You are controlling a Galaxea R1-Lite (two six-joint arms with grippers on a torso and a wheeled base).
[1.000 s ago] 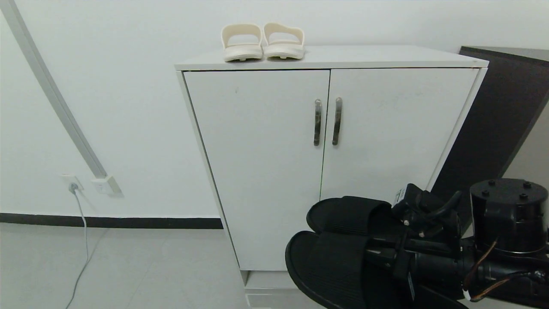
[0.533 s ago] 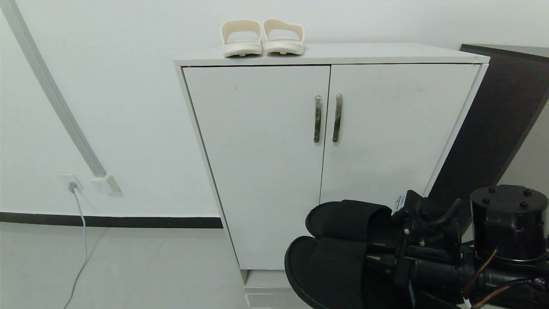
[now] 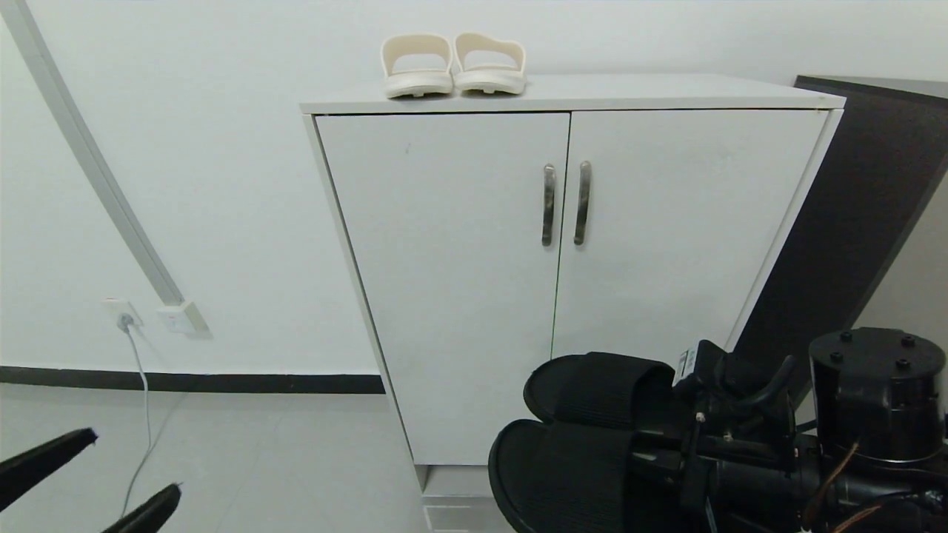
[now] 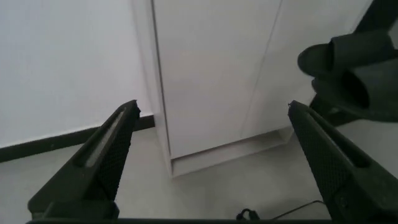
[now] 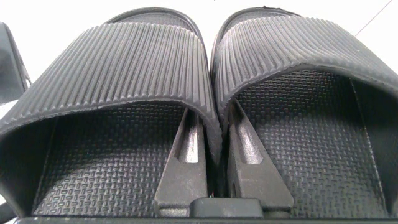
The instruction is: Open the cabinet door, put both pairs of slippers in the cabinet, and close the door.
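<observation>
Before closed cabinet (image 3: pixel 444 296) | right tool (image 5: pixel 214 168) grips black slippers (image 3: pixel 578 459) | left tool (image 4: pixel 212 111) spread wide

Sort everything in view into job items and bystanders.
Job: cabinet, its door handles, cream slippers on top, black slippers in the right gripper.
Lying about: wall socket, its cable, dark panel beside the cabinet.

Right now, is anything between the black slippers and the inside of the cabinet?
Yes. The left door and right door are both shut. The right gripper holds the black slippers low in front of the right door, so a door probably has to open first.
</observation>
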